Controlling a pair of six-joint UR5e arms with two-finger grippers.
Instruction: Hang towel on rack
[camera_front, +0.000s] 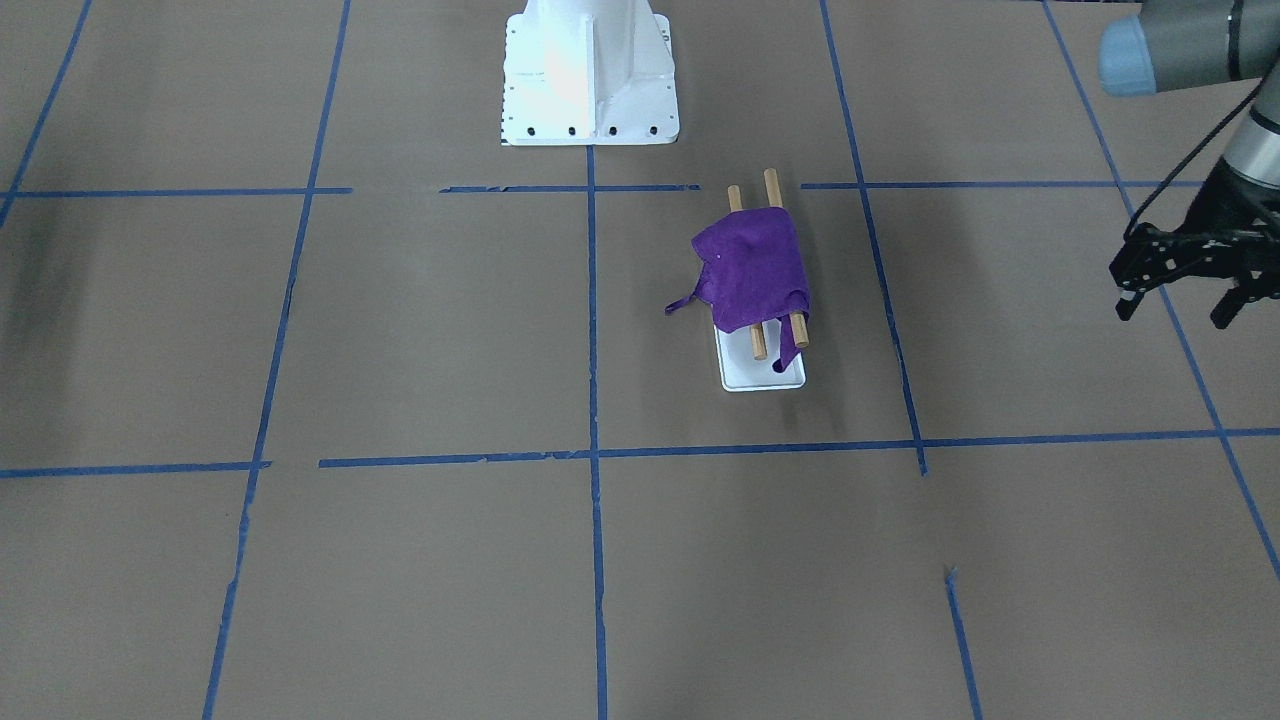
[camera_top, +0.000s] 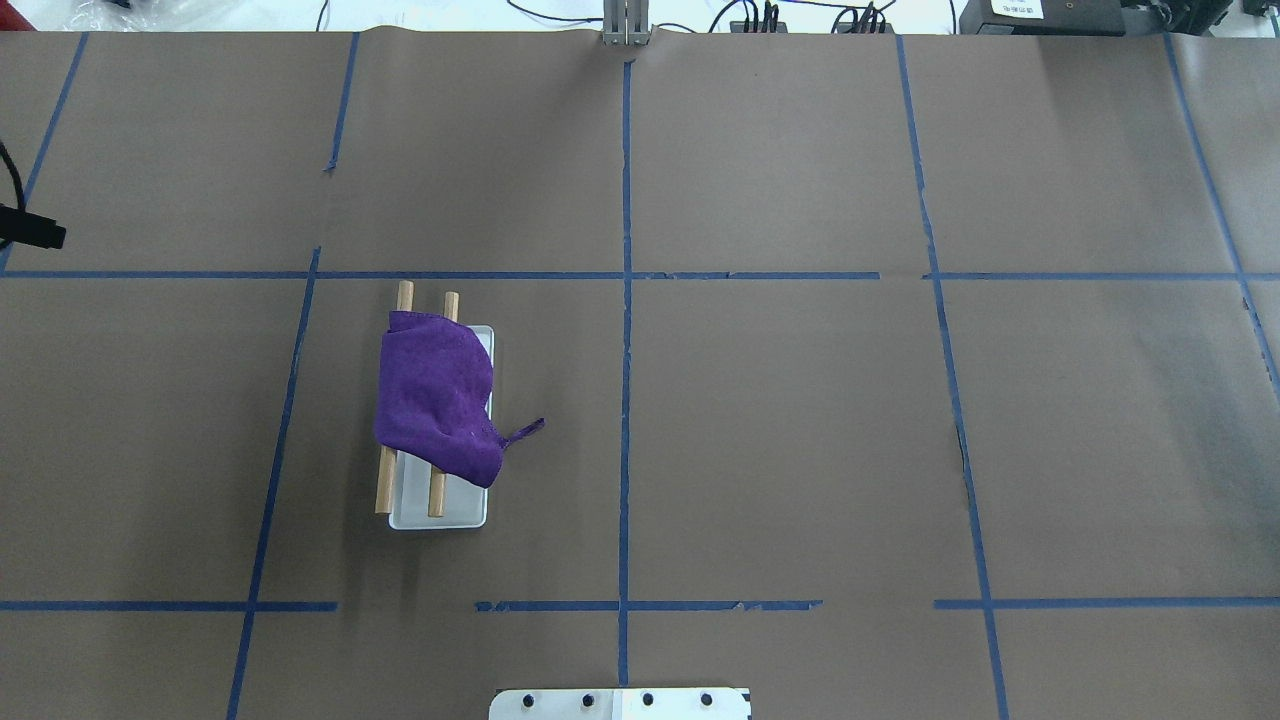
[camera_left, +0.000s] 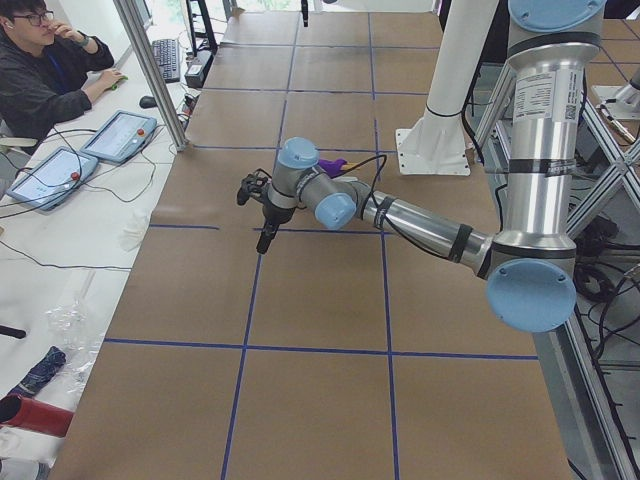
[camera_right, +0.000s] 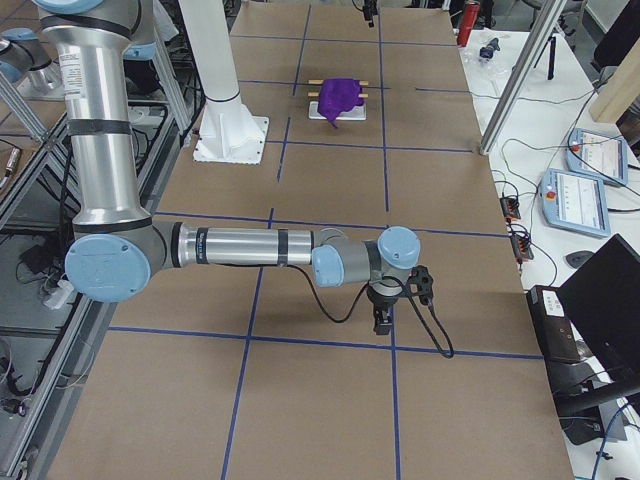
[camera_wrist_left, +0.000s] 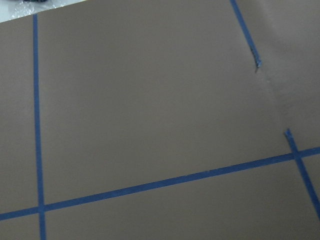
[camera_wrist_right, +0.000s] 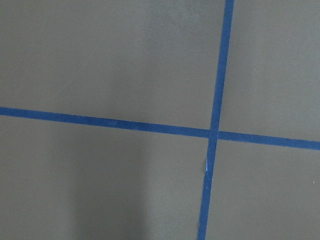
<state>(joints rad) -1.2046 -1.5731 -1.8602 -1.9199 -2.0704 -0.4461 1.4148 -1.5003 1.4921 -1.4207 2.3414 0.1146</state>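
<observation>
L pincer (camera_front: 1178, 300) hung released above the counter (camera_front: 400, 330), fingers spread, nothing between them. The towel (camera_front: 752, 270) lay well apart from it, off to its right and a bit back toward the robot's base. It was draped over the rack (camera_front: 760, 375), across both wooden rails (camera_front: 771, 187). The rail ends poked out on both sides of the cloth. One narrow strip (camera_front: 680, 305) stuck out on the side away from the L pincer.

Key relation for you: the rails' long axis ran away from the base, so from the L pincer the rack sat broadside on. Any reach from there would have met the outer rail and the towel's hanging edge first.

R pincer (camera_right: 383, 318) showed only in the side views, and it was released. It sat well apart from the towel, low over bare counter.

My read: the L arm was the nearer one by a good margin. The hang looked done, though the drape was rumpled, so if you wanted a tidy-up, L was the arm for it, coming in sideways.
</observation>
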